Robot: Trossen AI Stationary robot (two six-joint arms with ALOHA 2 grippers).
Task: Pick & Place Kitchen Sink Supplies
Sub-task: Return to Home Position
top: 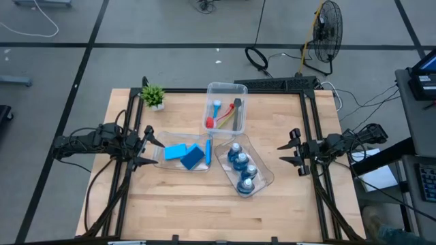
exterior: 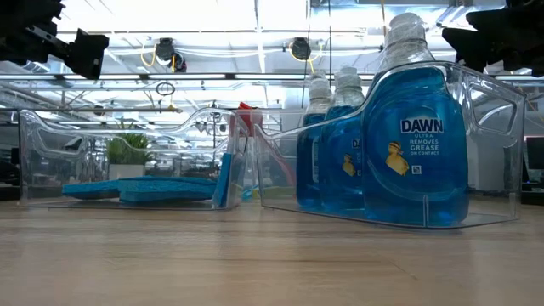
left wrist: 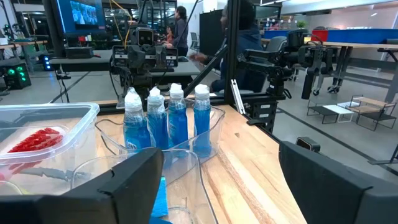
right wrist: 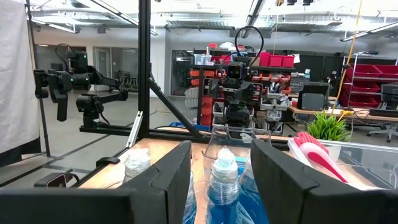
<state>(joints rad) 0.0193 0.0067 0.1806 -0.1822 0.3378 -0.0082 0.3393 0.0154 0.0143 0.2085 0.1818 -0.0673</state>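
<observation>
Several clear bottles of blue liquid (top: 242,167) stand upright in a clear bin (top: 264,163) right of the table's middle. Blue sponges (top: 185,155) lie flat in a second clear bin (top: 161,156) to its left. Long-handled brushes (top: 225,116), red, light-blue and dark, lie in a third bin (top: 225,86) farther back. My left gripper (top: 155,151) hangs open at the left edge, level, just short of the sponge bin. My right gripper (top: 281,154) hangs open at the right, level, facing the bottles (right wrist: 224,168). Both have nothing between their fingers.
A small green potted plant (top: 153,96) stands at the far left corner. Black frame rails (top: 310,116) run along the table's left, right and far edges. Bare wood (top: 204,211) stretches along the near edge. People (left wrist: 180,25) stand in the room beyond the table.
</observation>
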